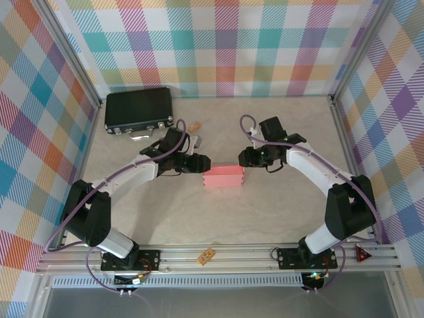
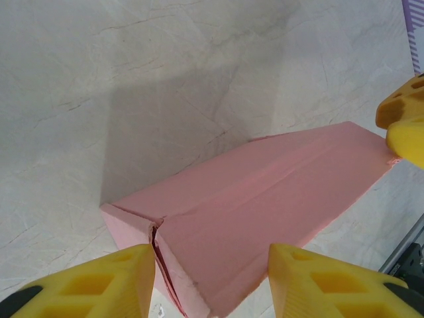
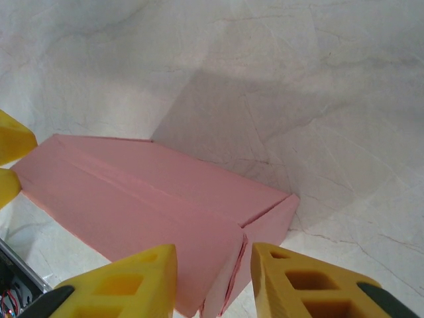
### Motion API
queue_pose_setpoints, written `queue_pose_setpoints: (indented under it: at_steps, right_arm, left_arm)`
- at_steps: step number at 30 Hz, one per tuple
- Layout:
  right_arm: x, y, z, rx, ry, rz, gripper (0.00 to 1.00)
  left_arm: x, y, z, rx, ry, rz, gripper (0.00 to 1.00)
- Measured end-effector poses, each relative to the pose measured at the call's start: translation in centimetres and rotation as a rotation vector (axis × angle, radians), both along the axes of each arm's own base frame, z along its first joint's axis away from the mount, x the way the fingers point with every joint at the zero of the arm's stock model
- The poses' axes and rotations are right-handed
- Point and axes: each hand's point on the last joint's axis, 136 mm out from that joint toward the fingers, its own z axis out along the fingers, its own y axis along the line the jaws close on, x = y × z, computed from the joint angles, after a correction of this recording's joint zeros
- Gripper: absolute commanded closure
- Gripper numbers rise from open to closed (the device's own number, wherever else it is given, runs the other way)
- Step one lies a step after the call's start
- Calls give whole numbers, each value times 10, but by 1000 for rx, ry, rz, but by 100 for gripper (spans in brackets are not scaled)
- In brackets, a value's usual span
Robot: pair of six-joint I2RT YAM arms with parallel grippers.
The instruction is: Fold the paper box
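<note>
Between the two grippers, on the surface point(image 1: 265, 218), sits the paper box point(image 1: 224, 177). Left gripper point(image 1: 199, 163) is at one short end, right gripper point(image 1: 249, 159) at the other, facing each other along the box.

Left gripper: jaws apart, box end sitting in the gap just ahead of the fingers point(image 2: 86, 285). Can't tell if either pad touches the card; no clamp. Right gripper: same, jaws apart and straddling its end, fingers point(image 3: 311, 285) either side of the corner.

Box state: body is formed, lid panel down, long crease running along the top from one gripper towards the other. End panel nearest the left gripper point(image 2: 129, 232) shows a dark slit at the corner, so it isn't fully seated. End panel nearest the right gripper point(image 3: 265, 228) has a similar slit beside it.

My read: late in the fold, on the closing step, with end flaps/tabs left to seat.

Next move needs:
- one gripper bracing its end so the box doesn't slide away
- the other pushing the loose panel flush, force square to the end face
- light pressure, since thin card will buckle or pop the lid

Black case point(image 1: 138, 109) is well behind the left gripper, out of the way.
</note>
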Motion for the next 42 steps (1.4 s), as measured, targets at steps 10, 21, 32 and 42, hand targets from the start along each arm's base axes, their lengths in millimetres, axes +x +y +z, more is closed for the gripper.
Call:
queue_pose_setpoints:
  at_steps: [10,21,32,42]
  right_arm:
    - [-9,1,-11,-2,29,12,64]
    - [-19,2,-26,-6,51,26,64]
    - [-17,4,-28,11,33,30,64]
    - [-20,2,-28,15,7,23,62]
  left_arm:
    - [-5,2,-9,7,18,-3,52]
    - [-14,6,-26,16,56,10,51]
    - [-16,7,-28,-2,39,13,51]
    - [-15,5,-28,4,26,-15,55]
